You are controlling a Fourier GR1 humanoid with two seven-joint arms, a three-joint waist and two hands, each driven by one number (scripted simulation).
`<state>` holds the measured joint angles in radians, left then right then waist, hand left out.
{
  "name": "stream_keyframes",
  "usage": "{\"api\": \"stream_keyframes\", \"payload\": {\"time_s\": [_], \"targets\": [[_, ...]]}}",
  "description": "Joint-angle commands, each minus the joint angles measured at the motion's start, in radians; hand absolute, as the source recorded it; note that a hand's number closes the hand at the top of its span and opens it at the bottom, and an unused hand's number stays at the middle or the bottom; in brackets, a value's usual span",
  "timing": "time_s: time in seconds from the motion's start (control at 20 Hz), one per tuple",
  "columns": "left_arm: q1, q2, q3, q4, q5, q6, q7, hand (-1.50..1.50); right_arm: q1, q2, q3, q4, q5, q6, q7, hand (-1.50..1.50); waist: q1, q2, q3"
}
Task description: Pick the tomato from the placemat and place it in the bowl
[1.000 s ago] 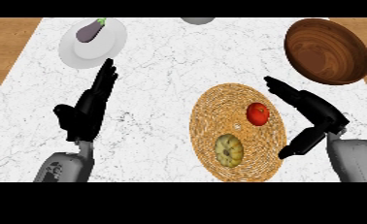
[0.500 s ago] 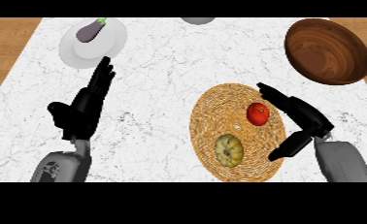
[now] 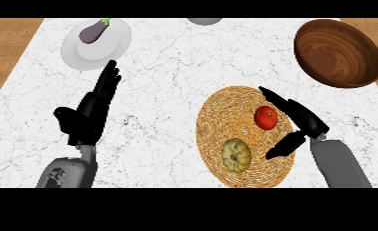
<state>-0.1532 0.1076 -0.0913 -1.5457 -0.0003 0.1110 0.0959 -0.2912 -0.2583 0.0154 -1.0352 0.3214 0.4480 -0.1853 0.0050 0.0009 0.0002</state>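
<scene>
1. A white marbled counter [image 3: 170,100] is seen from steeply above, with wooden surface showing at its far left and far right corners.
2. A round woven placemat [image 3: 221,125] lies on the near right part of the counter.
3. The tomato [image 3: 266,117] is found on the right half of the placemat, red and resting on the weave, not lifted.
4. A pale yellow-green, ribbed vegetable [image 3: 236,154] is seen on the near part of the same placemat, apart from the tomato.
5. The right hand [image 3: 299,120] is held over the right edge of the placemat, just beside the tomato on its right. Its fingers are stretched out straight towards the far left, past the tomato's far side, and its thumb is spread away towards the near left. Nothing is pinched or enclosed; whether the fingers touch the tomato cannot be told.
6. The wooden bowl [image 3: 336,52] stands at the far right of the counter, well apart from the tomato, with its hollow showing nothing inside.
7. The left hand [image 3: 88,112] is shown at the near left, open, with straight fingers pointing far and the thumb set out to the left; nothing is held by it.
8. A white plate [image 3: 92,52] is placed at the far left, and a purple eggplant [image 3: 94,31] lies on its far part.
9. A small grey object [image 3: 204,21] is cut off by the far edge of the view; what it is cannot be told.
</scene>
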Motion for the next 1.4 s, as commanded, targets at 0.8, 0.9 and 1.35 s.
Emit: {"api": "stream_keyframes", "payload": {"time_s": [0.8, 0.9, 1.35], "targets": [[-0.014, -0.041, 0.013, 0.011, -0.036, -0.016, 0.008, 0.00, -0.100, 0.085, 0.037, 0.163, 0.168, -0.127, -0.151, 1.50, 0.000, 0.000, 0.000], [-0.017, -0.016, 0.023, 0.002, -0.031, -0.028, 0.004, 0.00, -0.154, 0.164, -0.085, 0.172, 0.134, -0.322, 0.053, 1.50, 0.007, 0.000, -0.001], [0.000, -0.054, -0.024, 0.022, -0.045, -0.034, -0.035, 0.00, -0.450, 0.256, -0.211, 0.215, 0.187, -0.968, 0.335, 1.50, 0.050, 0.011, 0.000]]}}
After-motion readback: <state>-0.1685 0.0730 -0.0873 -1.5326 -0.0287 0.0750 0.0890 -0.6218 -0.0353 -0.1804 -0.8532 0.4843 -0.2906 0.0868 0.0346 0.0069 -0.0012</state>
